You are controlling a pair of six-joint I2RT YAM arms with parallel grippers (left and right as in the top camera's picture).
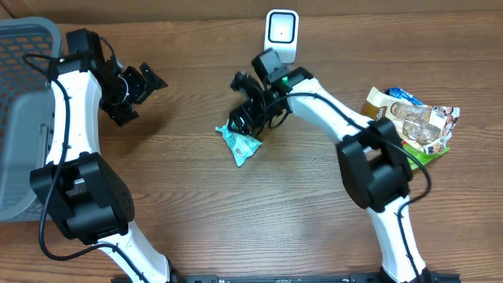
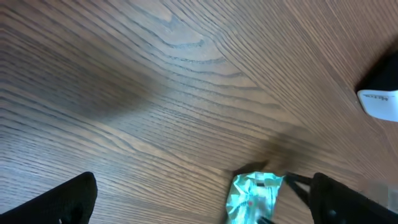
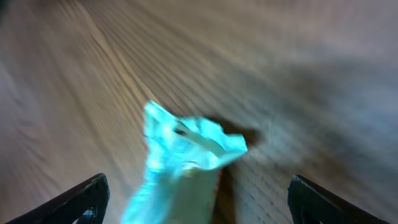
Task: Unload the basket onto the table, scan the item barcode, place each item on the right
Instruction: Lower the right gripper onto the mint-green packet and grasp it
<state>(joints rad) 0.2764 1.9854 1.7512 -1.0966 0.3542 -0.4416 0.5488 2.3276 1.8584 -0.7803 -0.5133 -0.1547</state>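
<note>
The item, a crumpled teal snack packet [image 1: 240, 143], lies on the wooden table. My right gripper [image 1: 248, 110] hovers just above its far end, open. In the blurred right wrist view the packet [image 3: 180, 165] lies below the wide gap between my fingertips [image 3: 81, 202] and touches neither. The white barcode scanner [image 1: 281, 33] stands at the back, just behind the right gripper. My left gripper [image 1: 135, 85] is open and empty, well off to the left. In the left wrist view the packet [image 2: 252, 196] shows at the bottom edge between the spread fingers [image 2: 59, 202].
A grey basket [image 1: 20, 118] fills the left edge. A pile of other snack packs [image 1: 416, 122] lies at the right. The scanner's white body [image 2: 380, 104] shows at the right edge of the left wrist view.
</note>
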